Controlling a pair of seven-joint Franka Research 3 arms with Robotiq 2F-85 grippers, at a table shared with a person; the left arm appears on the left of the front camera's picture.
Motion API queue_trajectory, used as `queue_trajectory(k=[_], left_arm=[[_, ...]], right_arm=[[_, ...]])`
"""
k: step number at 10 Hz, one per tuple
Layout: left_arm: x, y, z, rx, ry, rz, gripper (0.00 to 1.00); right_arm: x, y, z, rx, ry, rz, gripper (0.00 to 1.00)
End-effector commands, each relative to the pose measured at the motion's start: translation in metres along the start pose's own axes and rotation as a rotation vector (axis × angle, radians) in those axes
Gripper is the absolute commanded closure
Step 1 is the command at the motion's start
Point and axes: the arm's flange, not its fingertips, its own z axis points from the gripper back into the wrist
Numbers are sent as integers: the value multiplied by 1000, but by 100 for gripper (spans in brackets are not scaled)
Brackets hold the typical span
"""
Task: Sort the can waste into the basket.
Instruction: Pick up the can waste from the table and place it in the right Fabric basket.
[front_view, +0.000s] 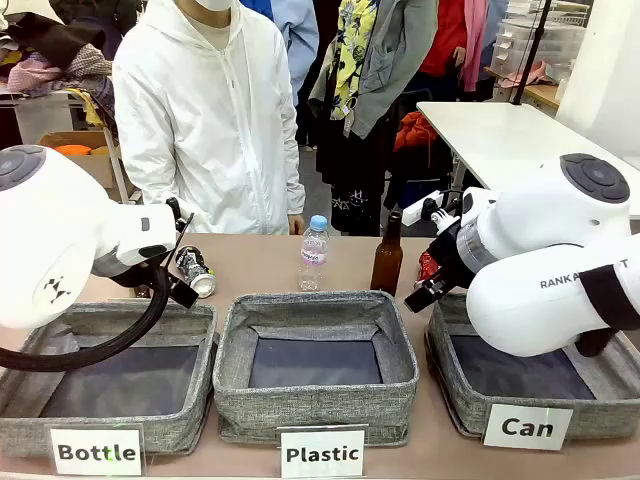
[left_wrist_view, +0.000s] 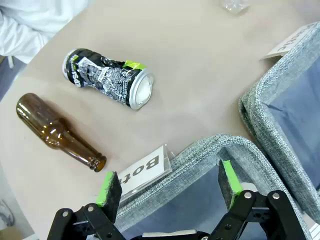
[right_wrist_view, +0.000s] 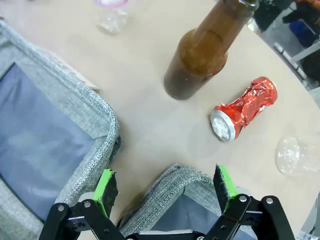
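Note:
A dark crushed can (left_wrist_view: 107, 77) with silver ends lies on its side on the table, beyond my left gripper (left_wrist_view: 170, 187); it also shows at the back left (front_view: 195, 272). The left gripper is open and empty above the rim of the "Bottle" basket (front_view: 110, 330). A red crushed can (right_wrist_view: 245, 115) lies just past my right gripper (right_wrist_view: 167, 187), which is open and empty over the far rim of the "Can" basket (right_wrist_view: 175, 180). That grey basket (front_view: 460, 400) stands at the front right. In the front view the red can (front_view: 428, 265) peeks out beside the right gripper (front_view: 425, 292).
A brown glass bottle (right_wrist_view: 207, 55) stands upright next to the red can, and another (left_wrist_view: 57, 132) lies near the dark can. A clear plastic bottle (front_view: 314, 252) stands mid-table behind the "Plastic" basket (front_view: 315, 395). A person in white (front_view: 210, 110) stands at the far side.

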Motion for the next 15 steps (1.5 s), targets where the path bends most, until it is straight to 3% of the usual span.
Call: queue_trajectory(k=[1, 15], left_arm=[[0, 0, 0, 0, 0, 0, 0], [0, 0, 0, 0, 0, 0, 0]], right_arm=[[0, 0, 0, 0, 0, 0, 0], [0, 0, 0, 0, 0, 1, 0]])
